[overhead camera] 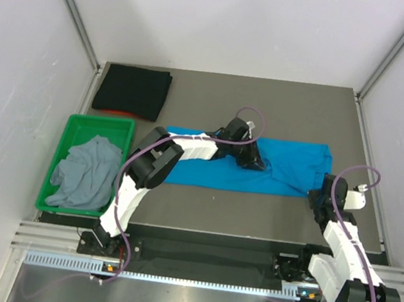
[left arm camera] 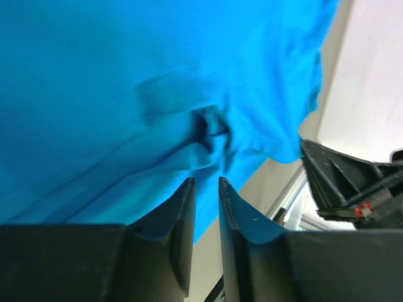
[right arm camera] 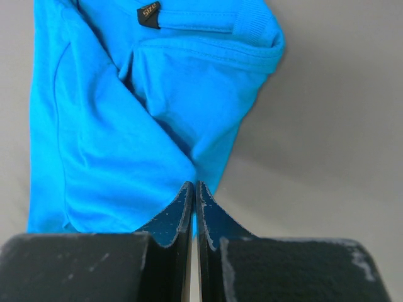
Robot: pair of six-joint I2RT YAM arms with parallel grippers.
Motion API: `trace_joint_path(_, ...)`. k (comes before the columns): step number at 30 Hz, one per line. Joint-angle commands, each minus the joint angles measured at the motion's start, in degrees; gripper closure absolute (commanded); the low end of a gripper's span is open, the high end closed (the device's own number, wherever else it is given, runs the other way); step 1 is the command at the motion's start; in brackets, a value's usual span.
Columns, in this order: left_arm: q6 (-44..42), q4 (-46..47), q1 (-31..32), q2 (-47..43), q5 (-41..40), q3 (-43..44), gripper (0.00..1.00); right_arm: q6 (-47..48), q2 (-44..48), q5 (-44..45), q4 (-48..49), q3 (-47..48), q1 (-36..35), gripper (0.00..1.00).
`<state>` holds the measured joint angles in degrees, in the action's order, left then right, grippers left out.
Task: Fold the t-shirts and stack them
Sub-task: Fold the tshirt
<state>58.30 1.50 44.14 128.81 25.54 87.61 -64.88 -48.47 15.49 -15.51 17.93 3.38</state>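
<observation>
The bright blue t-shirt point(overhead camera: 290, 162) lies across the middle of the table as a long strip folded lengthwise. My left gripper point(overhead camera: 255, 162) hovers over its middle. In the left wrist view the left gripper point(left arm camera: 206, 181) has its jaws a little apart with nothing between them, and the blue cloth point(left arm camera: 94, 94) lies just beyond. My right gripper point(overhead camera: 316, 199) sits at the shirt's near right corner. In the right wrist view it point(right arm camera: 193, 184) is shut on the edge of the blue cloth point(right arm camera: 107, 145), and creases run toward the tips. The black t-shirt point(overhead camera: 131, 91) lies folded at the back left.
A green bin point(overhead camera: 101, 121) at the left edge holds the crumpled grey t-shirt point(overhead camera: 87, 173). White walls and metal rails close in the table on three sides. The right arm point(left arm camera: 340, 182) shows at the right of the left wrist view.
</observation>
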Motion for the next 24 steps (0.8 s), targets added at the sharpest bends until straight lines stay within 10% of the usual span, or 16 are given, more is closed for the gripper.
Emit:
trace_joint_path(1,-1.3,8.8,0.6,-4.2,3.2,-0.5,0.73,-1.1,0.7,1.6,2.7,1.4,-0.5,1.0)
trace_joint_path(24,-1.5,6.4,4.3,1.8,-3.7,2.6,0.65,0.0,1.0,-0.7,2.8,1.7,-0.5,1.0)
